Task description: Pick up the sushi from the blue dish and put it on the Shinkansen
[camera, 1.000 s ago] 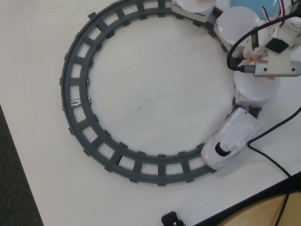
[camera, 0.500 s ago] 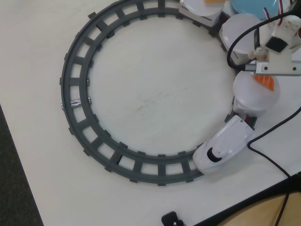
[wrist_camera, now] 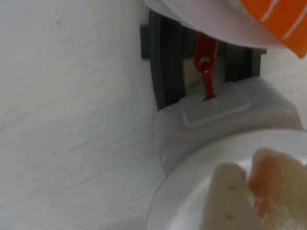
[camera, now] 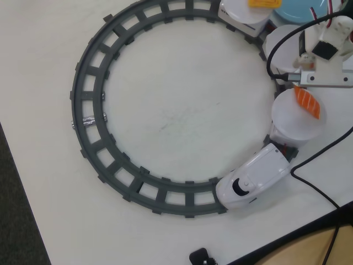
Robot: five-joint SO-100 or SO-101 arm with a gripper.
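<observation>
In the wrist view my gripper [wrist_camera: 261, 203] is shut on the sushi [wrist_camera: 280, 184], a white piece with a pinkish-red edge. One pale finger [wrist_camera: 229, 199] presses its left side; the other finger is hidden. The sushi hangs just over the white plate [wrist_camera: 192, 187] of the middle car. In the overhead view my gripper [camera: 305, 59] is over that car's plate [camera: 278, 41] and hides the sushi. The Shinkansen [camera: 251, 182] stands on the track at the lower right. The blue dish [camera: 300, 10] is at the top edge, partly cut off.
The dark grey ring track [camera: 88, 110] fills the table. An orange salmon piece [camera: 307, 102] lies on the plate behind the engine [camera: 298, 124]. A yellow piece [camera: 263, 3] sits on the last car. A red coupler [wrist_camera: 206, 62] joins the cars. Black cables [camera: 317, 185] run at the right.
</observation>
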